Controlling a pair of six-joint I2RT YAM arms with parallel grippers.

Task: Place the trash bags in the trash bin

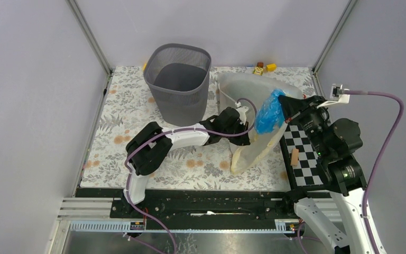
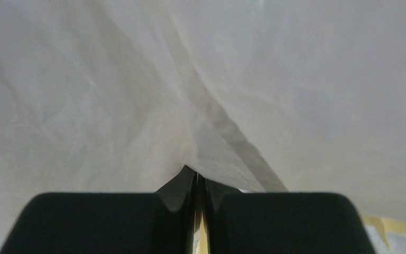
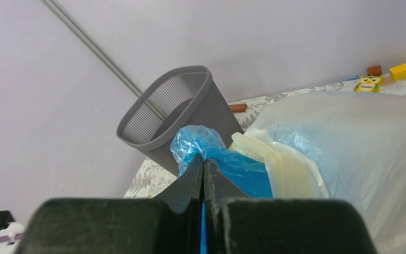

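On a flower-patterned bench point(image 1: 116, 121) walled by plain grey panels, the trash bin point(image 1: 178, 79), a dark mesh wastebasket, stood upright and empty toward the back left, its mouth open to the overhead camera. Just to its right, the left arm point(image 1: 187, 136) lay stretched across the bench, its jaws pressed together on a fold of the pale trash bag point(image 1: 254, 148), whose film filled the wrist view. That bag draped in a slack sheet between the two arms, near the bin but outside it. At its upper right edge the blue trash bag point(image 1: 269, 111) was bunched and pinched between the closed jaws of the right arm point(image 1: 343, 140), above a checkerboard panel point(image 1: 304, 153). Small toy blocks point(image 1: 261, 67) lay along the back edge. The step in hand appeared to be the carry, with both bags gripped and neither yet in the bin. The next move would likely call for the right arm to open its jaws and let go of the blue bag close to where it held it.
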